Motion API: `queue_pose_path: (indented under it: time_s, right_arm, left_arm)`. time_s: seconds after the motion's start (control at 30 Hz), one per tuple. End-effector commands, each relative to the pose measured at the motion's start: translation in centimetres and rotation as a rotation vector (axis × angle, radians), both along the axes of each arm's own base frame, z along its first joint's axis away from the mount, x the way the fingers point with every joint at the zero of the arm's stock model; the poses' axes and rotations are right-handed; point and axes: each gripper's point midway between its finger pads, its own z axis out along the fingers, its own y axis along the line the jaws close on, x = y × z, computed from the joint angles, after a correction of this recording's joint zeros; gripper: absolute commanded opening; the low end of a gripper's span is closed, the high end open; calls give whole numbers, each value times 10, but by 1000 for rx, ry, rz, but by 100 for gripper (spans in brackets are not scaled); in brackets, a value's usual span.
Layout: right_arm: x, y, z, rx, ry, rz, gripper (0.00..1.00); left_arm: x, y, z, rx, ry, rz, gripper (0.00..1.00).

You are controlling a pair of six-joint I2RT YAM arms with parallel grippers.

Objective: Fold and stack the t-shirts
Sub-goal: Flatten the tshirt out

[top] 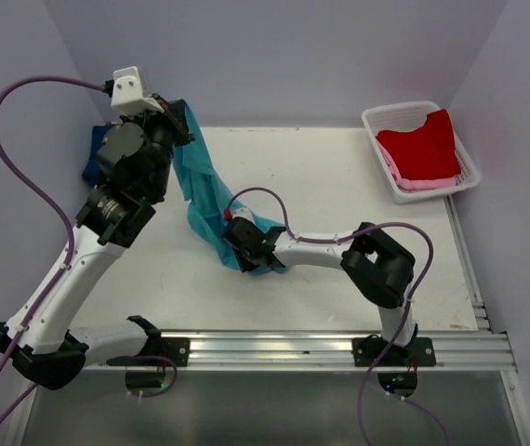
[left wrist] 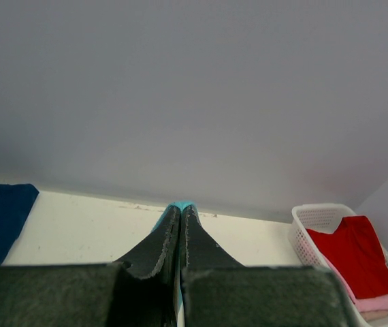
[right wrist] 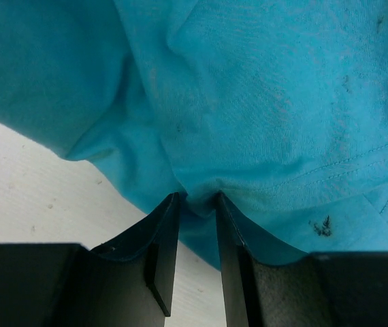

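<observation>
The turquoise t-shirt (top: 205,190) stretches between the claws: left claw (left wrist: 181,208) clenched on its upper edge, right claw (right wrist: 197,199) closing on a bunched fold below. Best spread them apart evenly, with cloth taut above the bench (top: 339,186).

Shows a white table (top: 339,177) carrying a navy blue shirt (top: 90,160) at its far left edge, a white basket (top: 395,109) in its far right corner, the lower end of a turquoise shirt (top: 205,190) near the middle, and a metal rail (top: 274,348) along its near edge.
</observation>
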Motion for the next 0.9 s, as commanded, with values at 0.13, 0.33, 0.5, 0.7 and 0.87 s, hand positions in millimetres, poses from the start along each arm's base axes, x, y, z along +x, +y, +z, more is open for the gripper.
queue_pose_path:
  time_s: [0.13,0.33,0.5,0.7,0.87]
  right_arm:
    - [11,8,6,0,-40,-5,32]
    - [11,8,8,5,-43,-8,12]
    - [11,6,9,3,-47,-10,0]
    - [10,3,14,4,-52,-13,0]
    - [11,-2,59,69,-111,-28,0]
  left_arm:
    - [-12,11,26,-67,-79,10,0]
    - [-11,9,23,-65,-74,5,0]
    - [-11,9,24,-68,-76,3,0]
    - [-11,9,23,-66,-74,3,0]
    - [-12,9,23,-61,-74,2,0]
